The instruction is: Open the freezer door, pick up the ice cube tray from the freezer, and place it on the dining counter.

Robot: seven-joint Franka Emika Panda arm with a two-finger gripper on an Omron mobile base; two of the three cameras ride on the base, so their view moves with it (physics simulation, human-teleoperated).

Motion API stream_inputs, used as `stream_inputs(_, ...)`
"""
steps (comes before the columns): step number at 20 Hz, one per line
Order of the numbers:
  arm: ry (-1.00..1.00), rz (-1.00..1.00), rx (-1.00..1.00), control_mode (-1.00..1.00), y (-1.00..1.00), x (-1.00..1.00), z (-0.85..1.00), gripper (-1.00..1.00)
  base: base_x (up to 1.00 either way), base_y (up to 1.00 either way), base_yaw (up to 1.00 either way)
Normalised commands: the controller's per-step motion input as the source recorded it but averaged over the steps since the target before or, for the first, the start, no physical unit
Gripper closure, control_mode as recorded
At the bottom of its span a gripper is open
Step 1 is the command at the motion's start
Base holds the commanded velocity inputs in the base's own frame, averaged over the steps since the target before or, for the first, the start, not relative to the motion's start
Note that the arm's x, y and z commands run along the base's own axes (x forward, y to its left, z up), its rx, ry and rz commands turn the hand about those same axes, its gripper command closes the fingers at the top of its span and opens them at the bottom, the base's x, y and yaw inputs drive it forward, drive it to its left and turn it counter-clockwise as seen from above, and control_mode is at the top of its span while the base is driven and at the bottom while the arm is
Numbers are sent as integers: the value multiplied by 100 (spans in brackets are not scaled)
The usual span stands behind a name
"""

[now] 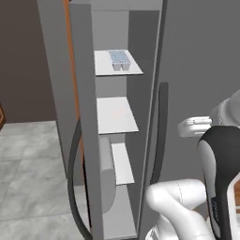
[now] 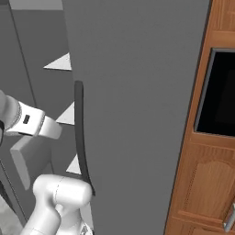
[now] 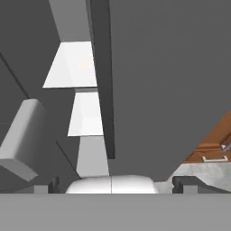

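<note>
Tall matte grey freezer door (image 1: 84, 117) swung open — white shelves bared.
Left base view alone catches the pale blue-white ice cube tray (image 1: 119, 59) on the top shelf; the two-finger gripper (image 3: 115, 184) has jaws spread, grasping nothing.

Far end of the ice cube tray (image 1: 120, 59) – in plain view on the top shelf

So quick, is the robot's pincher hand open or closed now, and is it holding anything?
Gripper: open, fingertips spread wide, holding nothing.
</note>
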Motion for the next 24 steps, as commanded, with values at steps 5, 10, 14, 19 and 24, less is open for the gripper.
stream_inputs(5,0,0,0,100,0,0,0,-100,72,1,12)
stream_inputs(10,0,0,0,100,0,0,0,-100,37,30,11)
stream_inputs(14,0,0,0,100,0,0,0,-100,29,41,2)
stream_inputs(19,0,0,0,100,0,0,0,-100,2,54,10)
stream_inputs(24,0,0,0,100,0,0,0,-100,18,38,2)
